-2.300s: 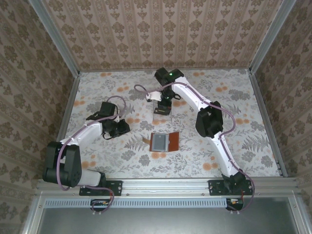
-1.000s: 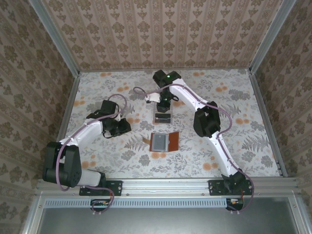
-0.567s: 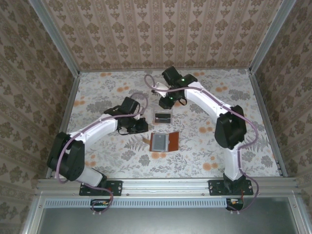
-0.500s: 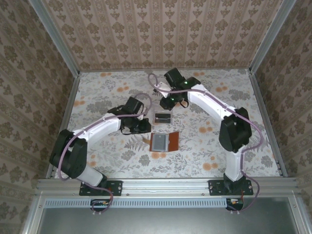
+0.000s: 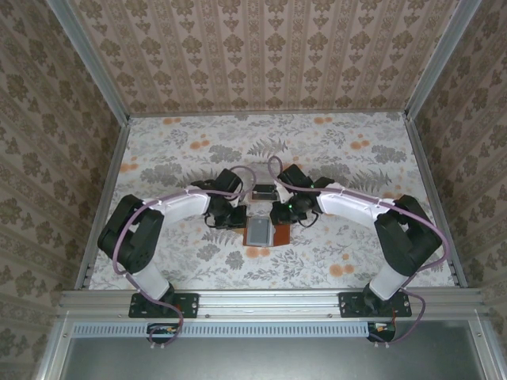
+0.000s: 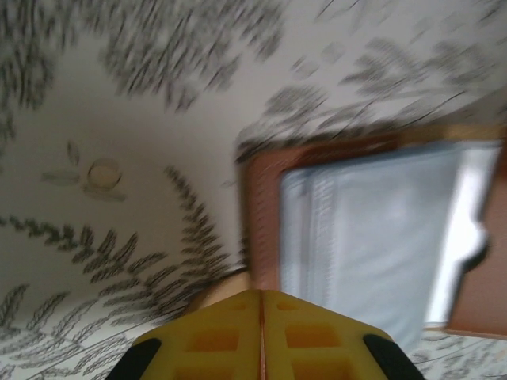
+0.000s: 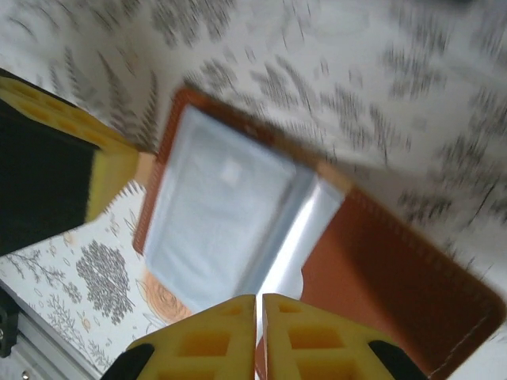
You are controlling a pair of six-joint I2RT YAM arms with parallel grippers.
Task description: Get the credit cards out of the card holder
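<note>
Card holder point(image 5: 265, 232) lies open mid-table, toward the near edge, grey-blue inside up so its pockets face me. 2 grippers sit either side of it: left gripper point(image 6: 260, 294) and right gripper point(image 7: 259, 298), both pinched together and empty (too blurry to pick out the credit cards).
</note>
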